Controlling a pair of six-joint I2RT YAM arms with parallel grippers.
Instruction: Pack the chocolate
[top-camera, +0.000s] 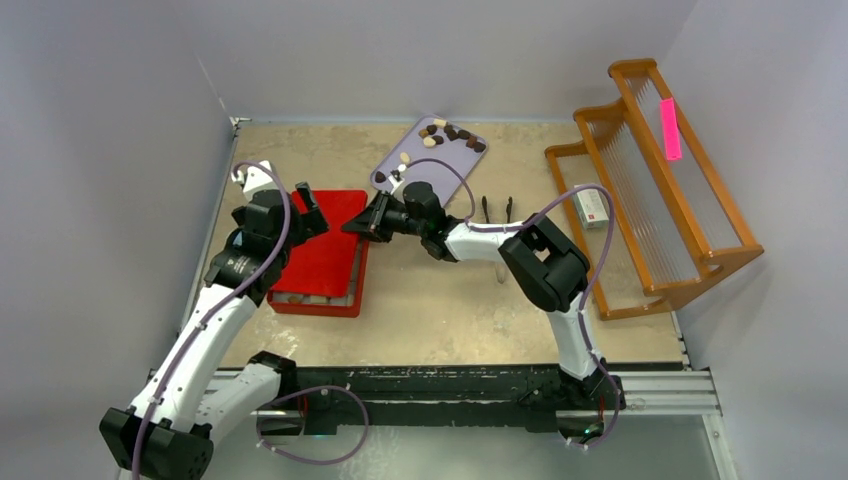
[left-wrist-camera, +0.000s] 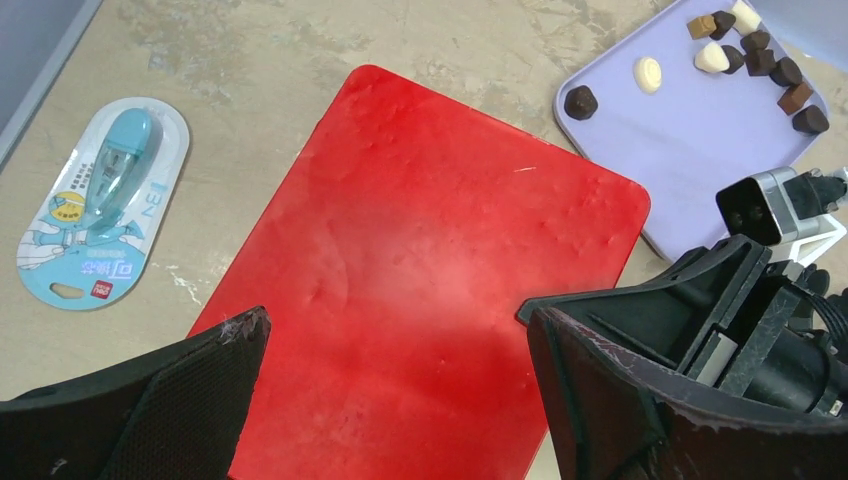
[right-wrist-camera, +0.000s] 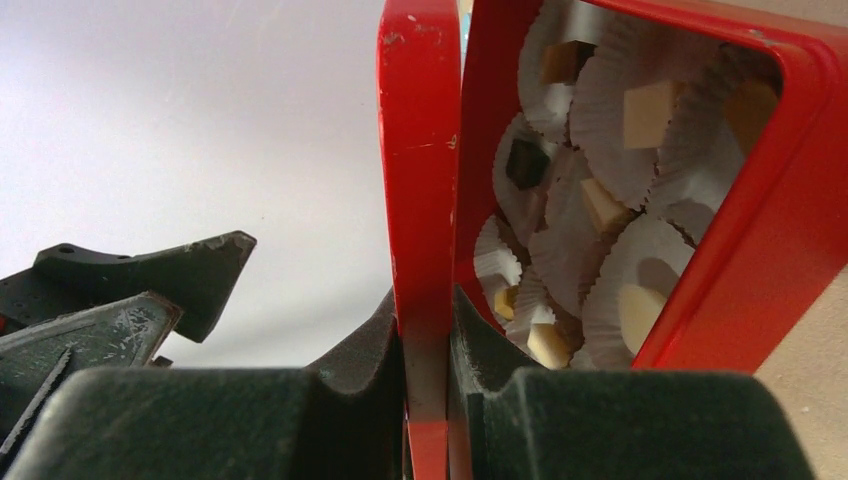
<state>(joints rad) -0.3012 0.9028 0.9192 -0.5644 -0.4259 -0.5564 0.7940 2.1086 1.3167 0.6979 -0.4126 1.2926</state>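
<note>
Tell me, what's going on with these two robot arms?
The right pincer is clamped on the edge of a red lid over a red tin of white paper cups holding chocolate pieces. The left pincer hovers open above the lid. More chocolates lie loose on a purple tray.

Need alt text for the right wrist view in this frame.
The right pincer is shut on the edge of a red lid, seen edge-on. Behind it, the open red tin holds white paper cups, several with a cream or dark chocolate piece inside.
</note>
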